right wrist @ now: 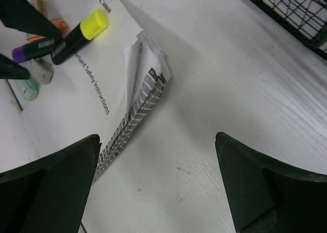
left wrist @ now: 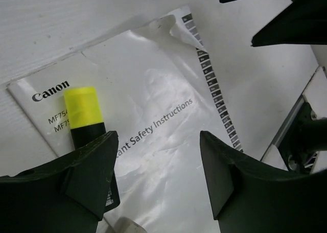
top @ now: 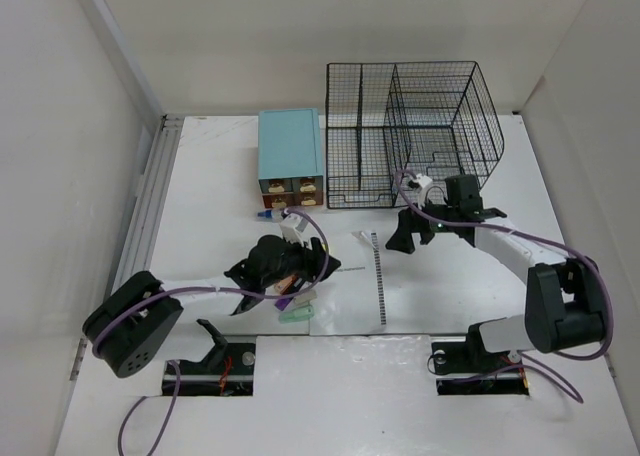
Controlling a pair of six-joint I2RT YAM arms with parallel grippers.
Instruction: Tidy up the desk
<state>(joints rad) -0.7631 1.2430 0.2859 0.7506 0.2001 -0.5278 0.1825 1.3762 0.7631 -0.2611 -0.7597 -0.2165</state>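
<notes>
The desk point(top: 200, 206) spans the walled cell, with its ribbed rail point(top: 150, 206) along the left edge and a teal-topped drawer box point(top: 290, 144) and a black wire rack point(top: 410, 126) side by side at the far end. The left gripper point(left wrist: 156, 146) hangs low over a Canon booklet point(left wrist: 153, 85) near the middle, where a yellow highlighter point(left wrist: 83, 108) runs under 1 finger. Its jaws stand partly apart, and I cannot tell whether they clamp anything. The right gripper point(right wrist: 158, 141), released wide, hovers over bare desk beside the booklet's curled far right corner.
</notes>
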